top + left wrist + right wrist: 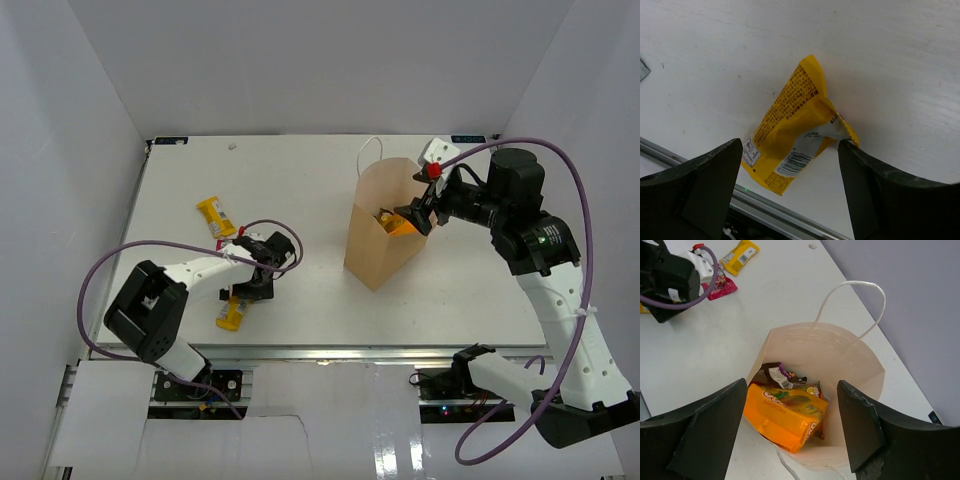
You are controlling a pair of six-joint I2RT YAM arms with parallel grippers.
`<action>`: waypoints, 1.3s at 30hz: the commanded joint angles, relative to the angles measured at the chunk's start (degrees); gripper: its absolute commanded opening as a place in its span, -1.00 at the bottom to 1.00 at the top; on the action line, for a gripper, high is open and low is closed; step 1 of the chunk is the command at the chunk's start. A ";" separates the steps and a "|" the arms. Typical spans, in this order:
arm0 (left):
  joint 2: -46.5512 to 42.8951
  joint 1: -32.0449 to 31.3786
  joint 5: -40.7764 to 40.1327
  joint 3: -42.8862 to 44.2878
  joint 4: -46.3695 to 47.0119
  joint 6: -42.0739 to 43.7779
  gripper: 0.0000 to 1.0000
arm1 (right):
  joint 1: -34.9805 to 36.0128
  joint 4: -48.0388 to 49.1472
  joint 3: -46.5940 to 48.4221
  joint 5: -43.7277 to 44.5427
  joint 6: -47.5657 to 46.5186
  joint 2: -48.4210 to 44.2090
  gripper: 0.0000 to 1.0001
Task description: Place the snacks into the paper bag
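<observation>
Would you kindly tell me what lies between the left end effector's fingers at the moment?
A yellow snack packet, lying on the white table, sits between the open fingers of the left end effector; the left wrist view shows it.

Upright brown paper bag [375, 250] holds orange pouch [782, 422] and dark bar [775, 376]; yellow packet [795, 135] lies outside.

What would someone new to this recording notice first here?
The brown paper bag stands open right of centre, an orange pouch and a dark wrapper inside, the right gripper open above its mouth. Near the front left edge, the left gripper straddles a yellow packet, jaws open.
</observation>
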 commanded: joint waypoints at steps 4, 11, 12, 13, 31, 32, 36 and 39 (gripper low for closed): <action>0.98 6.06 8.47 -0.68 7.93 9.26 0.52 | -0.76 2.50 -2.39 -3.17 1.79 -2.92 0.57; 2.13 8.96 17.81 -2.18 11.72 13.22 -0.27 | -0.94 3.03 -4.06 -5.19 2.31 -6.09 0.57; 1.69 9.05 17.99 -2.09 11.64 13.23 -0.30 | -0.94 3.11 -4.33 -5.46 2.40 -6.26 0.57; 1.16 9.14 18.17 -2.09 11.63 13.66 -0.32 | -1.03 3.29 -4.41 -5.89 2.49 -6.88 0.58; -19.33 4.67 58.67 22.15 34.10 17.71 -0.81 | -1.64 6.54 -7.58 -4.41 4.69 -13.38 0.59; -17.93 3.79 59.38 25.91 35.35 17.36 -0.81 | -1.82 6.63 -7.32 -4.14 4.77 -13.39 0.59; -7.65 -2.19 58.34 38.58 36.60 18.14 -0.81 | -2.43 6.63 -6.88 -3.70 5.13 -13.82 0.59; 0.26 -4.04 56.84 46.83 36.42 18.94 -0.79 | -2.87 6.63 -6.96 -3.18 5.04 -14.52 0.60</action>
